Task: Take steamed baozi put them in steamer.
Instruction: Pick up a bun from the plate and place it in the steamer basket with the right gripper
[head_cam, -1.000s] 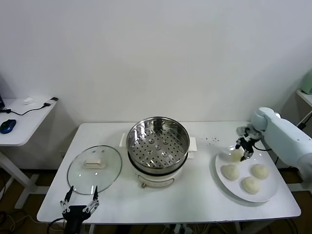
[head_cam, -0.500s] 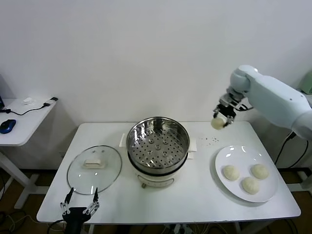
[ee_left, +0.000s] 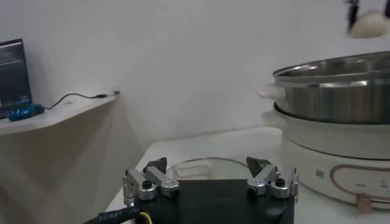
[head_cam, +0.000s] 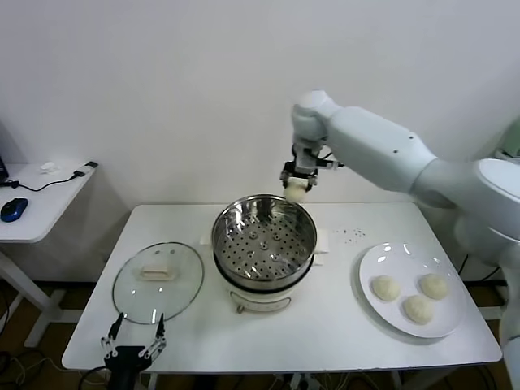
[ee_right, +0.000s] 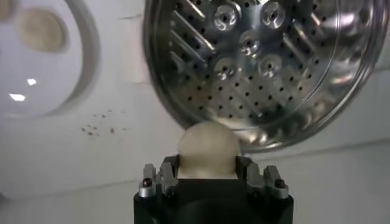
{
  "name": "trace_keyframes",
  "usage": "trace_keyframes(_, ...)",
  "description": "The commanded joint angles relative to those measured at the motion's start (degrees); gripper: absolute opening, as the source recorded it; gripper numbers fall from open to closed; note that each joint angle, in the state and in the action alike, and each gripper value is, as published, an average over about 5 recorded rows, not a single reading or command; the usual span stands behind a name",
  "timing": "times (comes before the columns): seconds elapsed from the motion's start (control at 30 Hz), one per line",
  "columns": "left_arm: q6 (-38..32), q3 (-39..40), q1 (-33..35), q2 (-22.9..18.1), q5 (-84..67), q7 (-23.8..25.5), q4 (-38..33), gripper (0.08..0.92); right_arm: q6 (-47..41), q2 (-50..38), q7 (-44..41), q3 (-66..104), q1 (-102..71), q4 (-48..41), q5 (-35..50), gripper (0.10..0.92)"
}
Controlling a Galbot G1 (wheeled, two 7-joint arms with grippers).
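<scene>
Right gripper clamped on a round baozi in open air above the steamer's far rim, left gripper spread, empty, at the surface's near edge

This looks like a lab or test room set up with kitchen gear, not a real kitchen. A plain white wall fills the upper part of the frame, bare of cupboards or tiles. In the middle stands a simple white table on thin legs. At the left edge sits an office-style side desk with a blue computer mouse and a black cable. A dark monitor shows in the left wrist view, upper left.
</scene>
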Motion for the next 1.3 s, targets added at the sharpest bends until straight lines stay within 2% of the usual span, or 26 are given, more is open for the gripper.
trace_keyframes(0.03,-0.1,-0.01,0.03,0.04,0.15,-0.17,0.22,0.823,4.35,7.92,2.37,3.2,-5.55,-2.92,-10.24,0.605)
trace_keyframes(0.43,-0.76,-0.34,0.9,0.55,0.02,-0.19,0.37,0.823,1.37,9.07,2.38,3.5,-9.48,-9.16,-10.62,0.605)
trace_keyframes(0.7,-0.87,0.01,0.93,0.36,0.31,-0.2,0.57,0.823,1.03,9.4,2.47,3.47,-10.04,-10.16,-10.49,0.61)
trace_keyframes(0.8,-0.9,0.01,0.96,0.35,0.36,-0.21,0.58,0.823,1.0,9.3,2.38,3.56,-10.04,-9.91,-10.12,0.634)
trace_keyframes(0.87,-0.94,-0.02,1.01,0.37,0.36,-0.23,0.57,0.823,1.12,8.99,1.93,3.68,-9.67,-9.31,-9.46,0.681)
trace_keyframes(1.07,-0.82,-0.07,1.1,0.23,0.41,-0.29,0.26,0.823,1.65,5.9,-0.79,3.03,-6.41,-5.09,-3.76,0.811)
trace_keyframes(1.3,-0.79,0.07,1.16,0.1,0.57,-0.32,0.02,0.823,-0.08,-1.3,-2.91,-0.31,1.88,0.08,9.55,0.823)
